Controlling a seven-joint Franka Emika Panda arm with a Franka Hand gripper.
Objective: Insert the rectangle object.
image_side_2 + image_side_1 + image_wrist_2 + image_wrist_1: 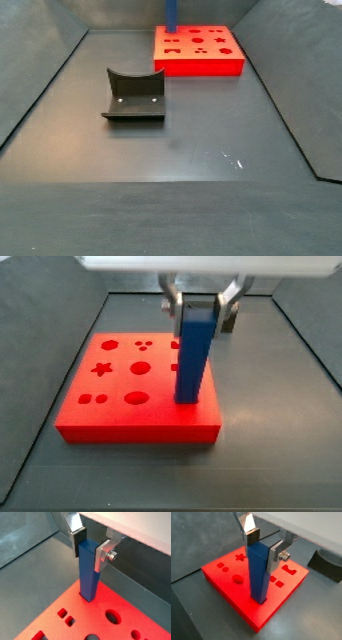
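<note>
Fingers (276, 552) of the gripper (263, 543) are clamped on the top end of the rectangle object (258, 572), which stands upright with its lower end in a slot of the red block (231, 587). The bar looks rigid, light and smooth-sided, so a high pinch on its broad faces suits it, though it could pivot if pushed off-axis. In a side view the bar (195, 351) sits near the block's (134, 426) 3 o'clock edge. Farther off, toward 1 o'clock from the block (201, 58), the dark grey curved-top block (134, 97) rests on the desk (174, 190).
</note>
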